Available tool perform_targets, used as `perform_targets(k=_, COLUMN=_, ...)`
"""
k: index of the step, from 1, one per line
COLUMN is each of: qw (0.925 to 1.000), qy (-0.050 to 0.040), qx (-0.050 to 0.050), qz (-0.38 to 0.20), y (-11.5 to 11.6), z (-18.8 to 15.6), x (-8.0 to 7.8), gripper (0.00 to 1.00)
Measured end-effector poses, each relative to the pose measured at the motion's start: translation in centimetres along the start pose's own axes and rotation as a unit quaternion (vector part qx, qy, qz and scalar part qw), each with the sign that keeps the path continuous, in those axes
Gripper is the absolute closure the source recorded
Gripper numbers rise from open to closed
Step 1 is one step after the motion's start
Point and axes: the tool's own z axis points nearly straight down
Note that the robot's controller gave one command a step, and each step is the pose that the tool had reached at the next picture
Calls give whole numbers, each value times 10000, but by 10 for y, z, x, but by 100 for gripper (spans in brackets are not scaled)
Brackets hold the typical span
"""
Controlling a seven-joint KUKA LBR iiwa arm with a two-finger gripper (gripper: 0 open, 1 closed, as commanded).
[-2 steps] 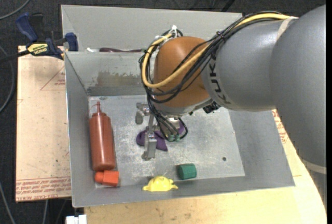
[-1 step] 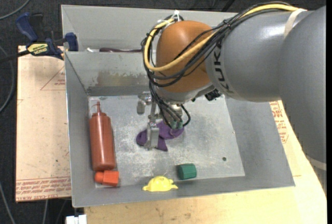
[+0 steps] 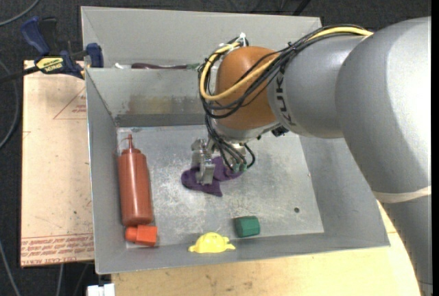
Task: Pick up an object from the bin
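Down at the middle of the bin (image 3: 103, 123), the gripper (image 3: 221, 163) stands with fingers spread astride a crumpled purple thing (image 3: 202, 183). A red bottle (image 3: 134, 185) lies by the left wall. An orange block (image 3: 142, 235), a yellow lump (image 3: 211, 243) and a green block (image 3: 245, 226) lie along the near edge, all well apart from the purple thing.

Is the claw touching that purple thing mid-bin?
Cannot tell. The camera view shows the claw overlapping the purple thing from above; neither contact nor gap shows plainly.
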Motion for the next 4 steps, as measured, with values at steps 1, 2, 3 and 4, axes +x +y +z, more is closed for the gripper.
perform_targets(k=1, qw=10000, qy=0, qx=0, qz=-1, y=0, z=0, x=0, gripper=100)
perform_targets(k=2, qw=10000, qy=-21, qx=-9, qz=96, y=8, z=-103, x=4, gripper=100)
perform_targets(k=3, qw=9999, qy=-15, qx=-9, qz=100, y=8, z=-103, x=5, gripper=100)
perform_targets(k=4, qw=9998, qy=-37, qx=-17, qz=173, y=7, z=-194, x=8, gripper=100)
